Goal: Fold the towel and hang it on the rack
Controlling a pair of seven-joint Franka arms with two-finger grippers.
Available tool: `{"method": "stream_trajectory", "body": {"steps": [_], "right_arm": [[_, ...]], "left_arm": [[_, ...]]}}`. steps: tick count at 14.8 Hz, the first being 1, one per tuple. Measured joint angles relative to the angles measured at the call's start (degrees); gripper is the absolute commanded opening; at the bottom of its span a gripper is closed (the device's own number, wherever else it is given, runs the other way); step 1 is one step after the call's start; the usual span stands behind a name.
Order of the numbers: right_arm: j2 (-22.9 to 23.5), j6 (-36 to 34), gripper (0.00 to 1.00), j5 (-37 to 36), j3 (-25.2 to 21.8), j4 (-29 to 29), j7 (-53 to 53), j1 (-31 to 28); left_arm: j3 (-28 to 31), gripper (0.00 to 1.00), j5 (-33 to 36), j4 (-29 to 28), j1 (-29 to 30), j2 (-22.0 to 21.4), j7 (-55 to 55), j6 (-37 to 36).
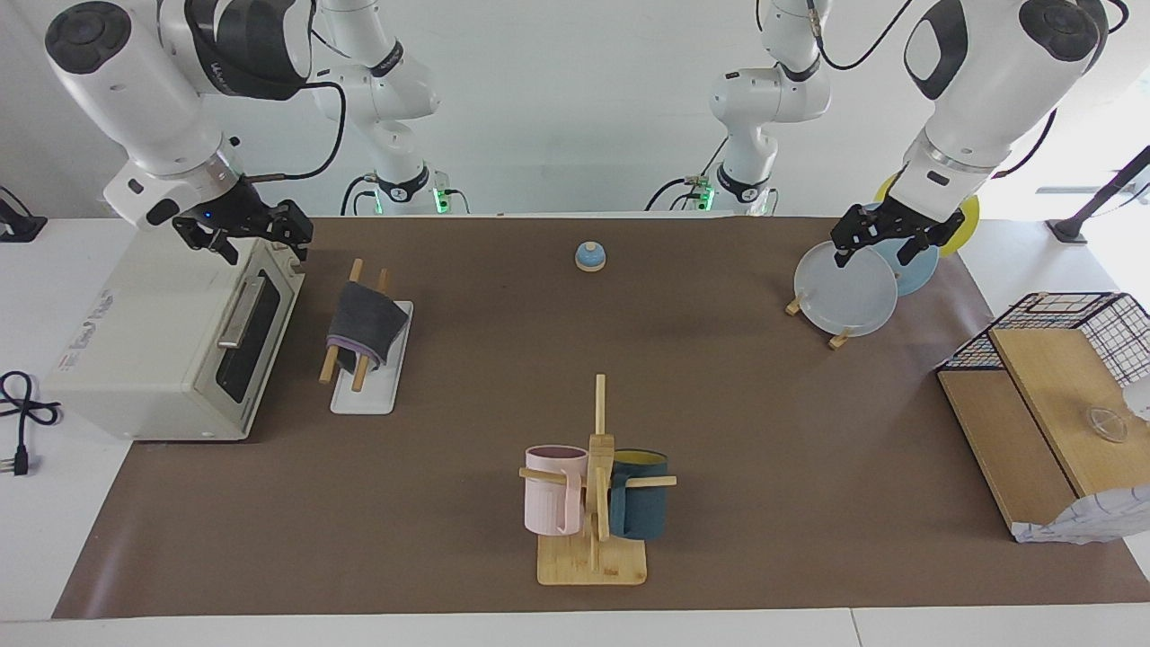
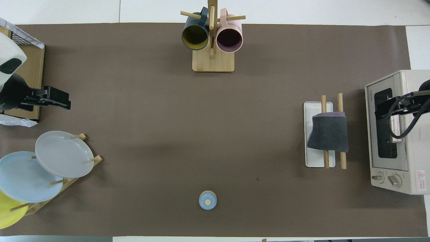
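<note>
Already towel (image 1: 364, 329) hangs beside right gripper (image 1: 260, 235).

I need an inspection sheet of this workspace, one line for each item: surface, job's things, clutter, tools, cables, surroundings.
Surface: brown mat over a white table.
Job's things: towel, grey face out, draped over both rods of the rack.
Clutter: mug tree with pink and dark blue mugs; plate stand with plates; small blue bell; toaster oven; wire basket on a wooden board.
Tools: left tool beside the plates; right tool over the toaster oven; both hold nothing.
Cables: black cord with plug beside the toaster oven.
Surroundings: white wall.
</note>
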Motion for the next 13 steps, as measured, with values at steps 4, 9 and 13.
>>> {"method": "stream_trajectory", "body": {"steps": [4, 9, 13], "right_arm": [[0.22, 0.64, 1.0, 0.0, 0.97, 0.34, 0.09, -0.99], [0.43, 0.64, 1.0, 0.0, 1.68, 1.39, 0.14, -1.47], [0.83, 0.64, 1.0, 0.0, 1.67, 2.16, 0.15, -2.15]], "left_arm": [[0.0, 1.0, 0.0, 0.0, 0.0, 0.0, 0.0, 0.0], [0.0, 1.0, 0.0, 0.0, 0.0, 0.0, 0.0, 0.0], [0.0, 1.0, 0.0, 0.0, 0.0, 0.0, 0.0, 0.0]]}}
